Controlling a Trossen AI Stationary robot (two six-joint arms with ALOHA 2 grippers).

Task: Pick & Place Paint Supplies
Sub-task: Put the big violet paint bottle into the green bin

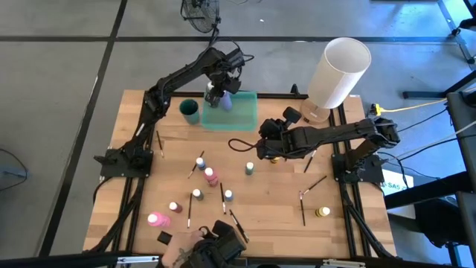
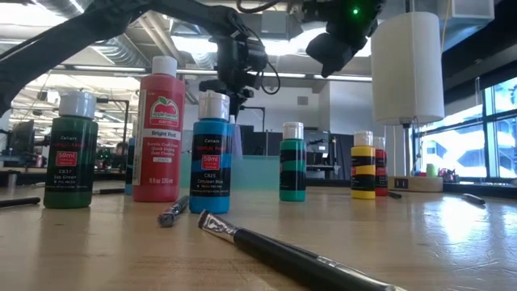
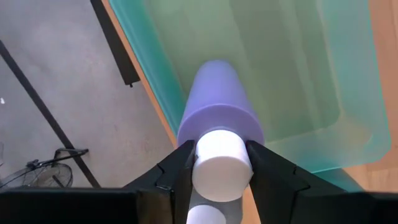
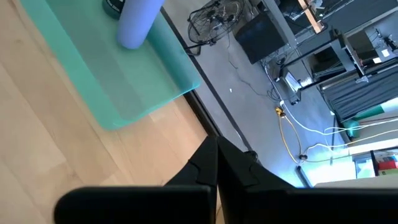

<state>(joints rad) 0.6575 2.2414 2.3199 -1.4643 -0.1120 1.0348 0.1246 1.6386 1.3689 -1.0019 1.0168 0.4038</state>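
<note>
A purple paint bottle [image 3: 216, 93] with a white cap hangs over the translucent green tray [image 1: 239, 115] at the table's far side, with my left gripper [image 3: 219, 163] shut on it. Whether its bottom touches the tray floor does not show. My right gripper [image 1: 266, 147] hovers shut and holding nothing near the table's middle, just on the near side of the tray. Several other paint bottles stand upright on the table, among them a red one [image 2: 158, 129], a blue one [image 2: 211, 153] and a yellow one [image 1: 323, 212]. Thin dark brushes [image 1: 303, 208] lie flat among them. My left gripper pinches the bottle's white cap [image 3: 217, 168] between its two fingers [image 3: 180, 165], one on each side. The fingers come from above, pointing steeply down. The bottle hangs below them, its body reaching down into the tray.
A tall white cylindrical lamp [image 1: 338, 71] stands at the far right. A teal cup [image 1: 190, 110] sits left of the tray. A black cable loop [image 1: 242, 144] lies near the tray's near edge. A dark device [image 1: 223, 242] sits at the near edge.
</note>
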